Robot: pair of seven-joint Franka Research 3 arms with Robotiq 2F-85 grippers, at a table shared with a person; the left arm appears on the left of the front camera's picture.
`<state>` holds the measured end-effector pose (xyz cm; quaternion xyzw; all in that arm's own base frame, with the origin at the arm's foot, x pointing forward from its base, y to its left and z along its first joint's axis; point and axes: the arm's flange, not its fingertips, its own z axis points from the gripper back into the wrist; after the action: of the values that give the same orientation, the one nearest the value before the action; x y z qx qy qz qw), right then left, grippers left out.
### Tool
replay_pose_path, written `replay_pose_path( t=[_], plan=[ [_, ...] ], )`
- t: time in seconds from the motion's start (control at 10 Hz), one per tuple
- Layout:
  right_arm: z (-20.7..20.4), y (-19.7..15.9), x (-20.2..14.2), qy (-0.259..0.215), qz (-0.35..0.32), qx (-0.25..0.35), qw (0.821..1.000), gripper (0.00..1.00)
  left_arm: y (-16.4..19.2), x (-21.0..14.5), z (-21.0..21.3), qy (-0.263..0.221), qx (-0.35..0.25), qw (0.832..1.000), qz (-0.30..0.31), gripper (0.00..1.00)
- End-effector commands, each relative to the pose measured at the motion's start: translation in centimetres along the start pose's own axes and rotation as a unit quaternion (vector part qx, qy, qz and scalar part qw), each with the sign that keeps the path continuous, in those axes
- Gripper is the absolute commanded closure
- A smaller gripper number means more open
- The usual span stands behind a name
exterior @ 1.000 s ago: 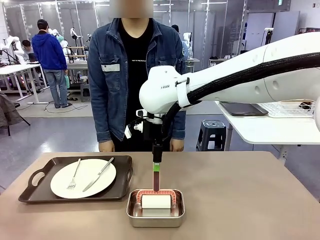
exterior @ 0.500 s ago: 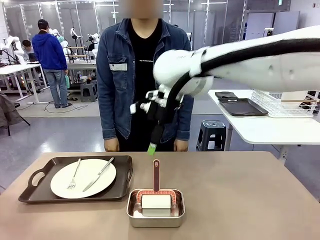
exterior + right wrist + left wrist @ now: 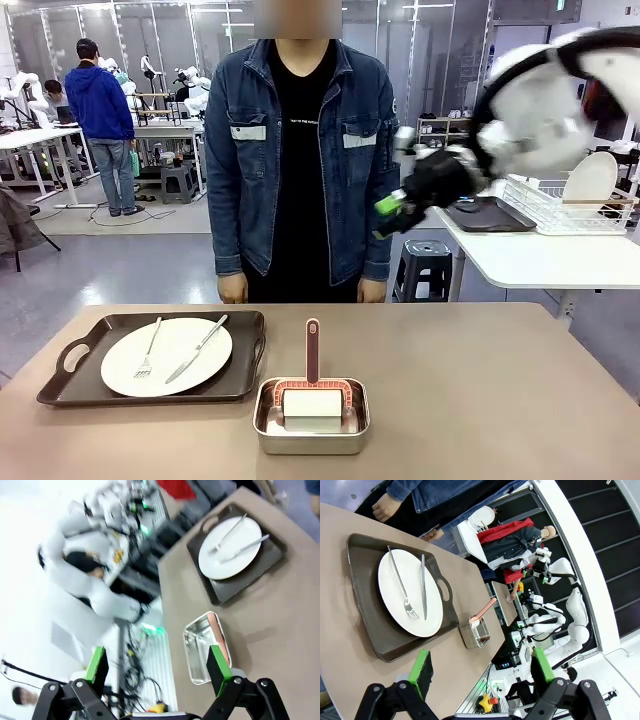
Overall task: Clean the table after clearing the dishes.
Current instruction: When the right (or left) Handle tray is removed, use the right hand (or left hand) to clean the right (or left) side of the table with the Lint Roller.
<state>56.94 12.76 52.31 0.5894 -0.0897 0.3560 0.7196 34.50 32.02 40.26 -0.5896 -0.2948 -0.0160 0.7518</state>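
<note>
"One tray (image 3: 62, 388) sits on the table (image 3: 480, 400), just left of the steel pan (image 3: 311, 441). How much room do we have around that pan?"

"We see the tan top open from the pan rightward to the table's right edge. It is also open behind the pan to the far edge, where a person (image 3: 300, 150) stands."

"And our grippers?"

"Both are spread wide and hold nothing. The right gripper (image 3: 392, 212) hangs blurred in the air, up and right of the pan, past the far edge. The left gripper (image 3: 481, 666) is raised on the tray's side of the pan, touching nothing."

"Which way does the tray run?"

"Its long axis runs left-right, a little beyond the pan's far side, with a handle at the end away from the pan. We see its plate (image 3: 165, 357) carrying a fork (image 3: 148, 352) and knife (image 3: 198, 348), both slanting near-left to far-right. In the pan, the roller (image 3: 312, 403) points its handle at the person."
</note>
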Motion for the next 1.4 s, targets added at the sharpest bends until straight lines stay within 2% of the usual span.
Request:
replay_pose_path(
  t=[0.0, 0.2, 0.4, 0.6, 0.7, 0.9, 1.0, 1.2, 1.3],
  plan=[
    [5.4, -0.9, -8.4, -0.093, -0.052, 0.021, 0.994, 0.0, -0.3, -0.1, 0.3, -0.002, -0.005, 1.0, -0.001, 0.0],
    [12.5, -1.7, -15.8, -0.143, -0.122, 0.042, 0.981, 0.0, -0.3, -0.1, 0.3, -0.002, -0.005, 1.0, -0.001, 0.0],
    [18.0, -1.8, -24.8, -0.201, -0.172, 0.019, 0.964, 0.0, -0.3, -0.1, 0.3, -0.002, -0.005, 1.0, -0.001, 0.0],
    [20.4, -1.2, -32.1, -0.279, -0.189, 0.008, 0.942, 0.0, -0.3, -0.1, 0.3, -0.002, -0.005, 1.0, -0.001, 0.0],
    [21.0, -0.7, -34.7, -0.31, -0.196, 0.002, 0.93, 0.0, -0.3, -0.1, 0.3, -0.002, -0.005, 1.0, -0.001, 0.0],
    [21.6, 0.6, -38.1, -0.353, -0.19, -0.014, 0.916, 0.0, -0.3, -0.1, 0.3, -0.002, -0.005, 1.0, -0.001, 0.0],
    [21.7, 0.9, -38.3, -0.348, -0.199, -0.023, 0.916, 0.0, -0.3, -0.1, 0.3, -0.002, -0.005, 1.0, -0.001, 0.0],
    [21.9, 0.8, -36.4, -0.323, -0.192, -0.039, 0.926, 0.0, -0.3, -0.1, 0.3, -0.002, -0.005, 1.0, -0.001, 0.0],
    [22.7, 0.6, -38.8, -0.345, -0.203, -0.01, 0.916, 0.0, -0.3, -0.1, 0.3, -0.002, -0.005, 1.0, -0.001, 0.0]
  ],
)
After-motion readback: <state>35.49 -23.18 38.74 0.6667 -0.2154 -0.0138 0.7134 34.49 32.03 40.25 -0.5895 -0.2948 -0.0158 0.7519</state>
